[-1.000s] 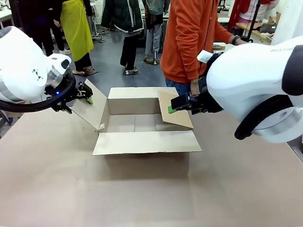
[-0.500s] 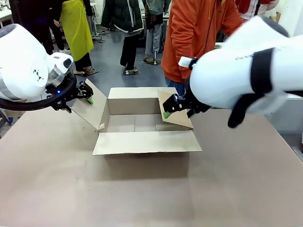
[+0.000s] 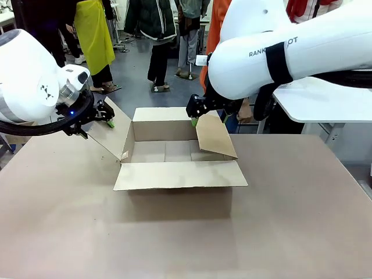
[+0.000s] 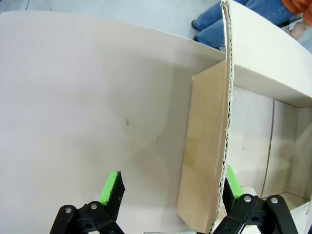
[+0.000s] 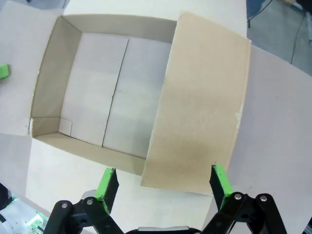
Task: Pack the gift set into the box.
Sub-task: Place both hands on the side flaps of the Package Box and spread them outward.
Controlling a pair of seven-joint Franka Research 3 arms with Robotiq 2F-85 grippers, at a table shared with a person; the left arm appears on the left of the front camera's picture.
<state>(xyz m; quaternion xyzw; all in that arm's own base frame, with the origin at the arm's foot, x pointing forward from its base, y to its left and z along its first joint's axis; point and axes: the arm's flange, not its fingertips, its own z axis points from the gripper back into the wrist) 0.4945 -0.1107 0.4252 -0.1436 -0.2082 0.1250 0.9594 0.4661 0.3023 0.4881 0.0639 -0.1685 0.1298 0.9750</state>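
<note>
evidently left gripper (image 4: 170, 175), jaws wide, straddles the left flap (image 4: 207, 146) of the box (image 3: 174, 174); right gripper (image 5: 162, 170), also wide, hovers above the right flap (image 5: 200, 97), probably to spread both outward.

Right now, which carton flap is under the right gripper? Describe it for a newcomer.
On the table stands the large brown corrugated cardboard carton. Its flap on the robot's right lies below the right gripper. Alone among four, it leans inward over the opening.

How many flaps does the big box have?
4: the left flap tilts outward, the far flap folds back, the right flap leans over the opening, the near flap lies flat.
</note>
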